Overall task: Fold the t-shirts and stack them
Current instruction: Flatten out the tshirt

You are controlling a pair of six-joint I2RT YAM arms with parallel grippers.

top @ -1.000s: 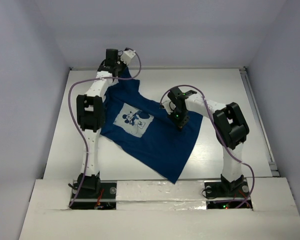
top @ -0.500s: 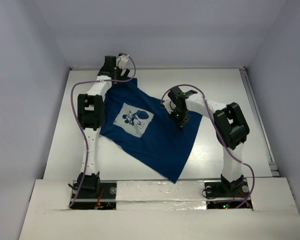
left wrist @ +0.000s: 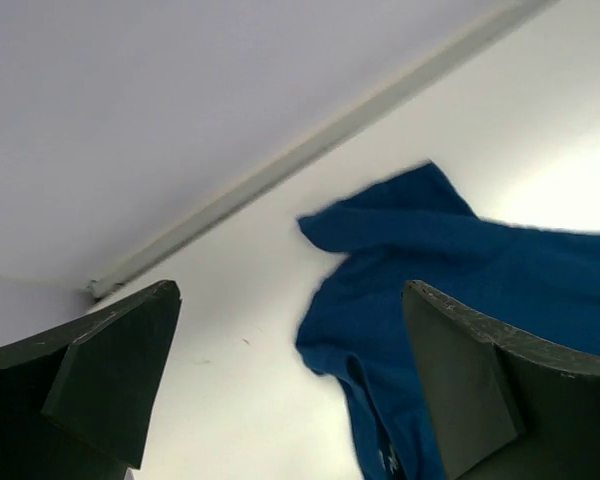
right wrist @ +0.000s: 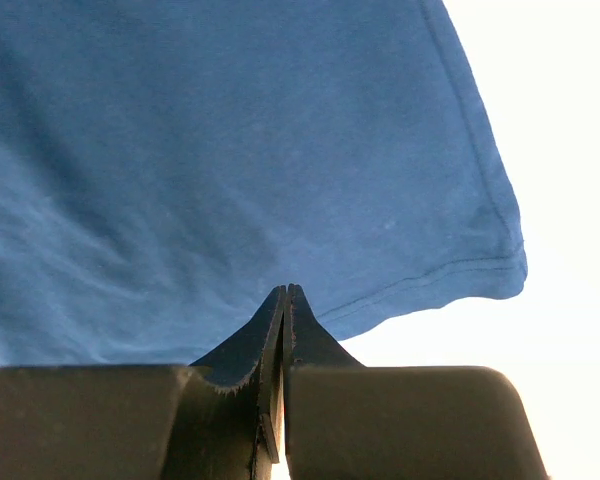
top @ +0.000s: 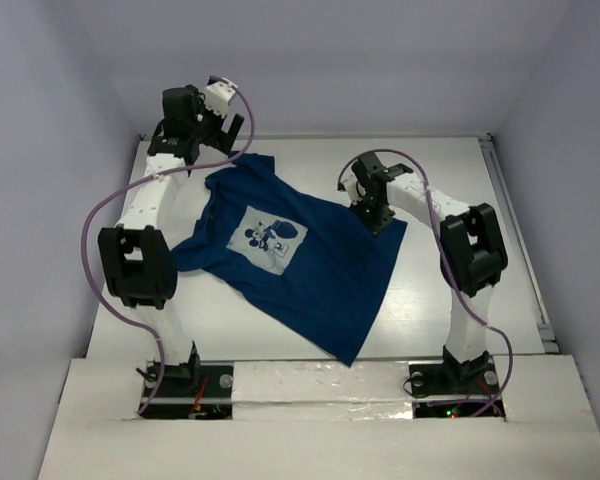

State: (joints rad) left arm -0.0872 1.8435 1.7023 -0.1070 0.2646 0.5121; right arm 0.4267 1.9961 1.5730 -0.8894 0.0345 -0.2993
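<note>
The dark navy t-shirt (top: pixel 315 275) lies spread and slightly rumpled on the white table (top: pixel 450 160), its pale chest print (top: pixel 265 238) facing up. My left gripper (top: pixel 220 120) hangs open above the back left corner, clear of the cloth. In the left wrist view the left gripper (left wrist: pixel 290 300) has wide jaws that frame a crumpled sleeve of the t-shirt (left wrist: pixel 450 260), with nothing between them. My right gripper (top: pixel 378 215) is shut at the shirt's far right edge. In the right wrist view the right gripper (right wrist: pixel 288 290) has its closed tips over the hemmed edge of the t-shirt (right wrist: pixel 230 150), with no cloth visible between them.
A back wall with a rail (left wrist: pixel 310 150) runs along the table's far edge, close to the left gripper. Another rail (top: pixel 515 240) lines the table's right side. Both arm bases stand at the near edge, and purple cables loop from each arm.
The left gripper has opened, let go of the shirt's back left part and risen toward the back left. The right gripper moved back and right, and the shirt's right edge shifted with it.
</note>
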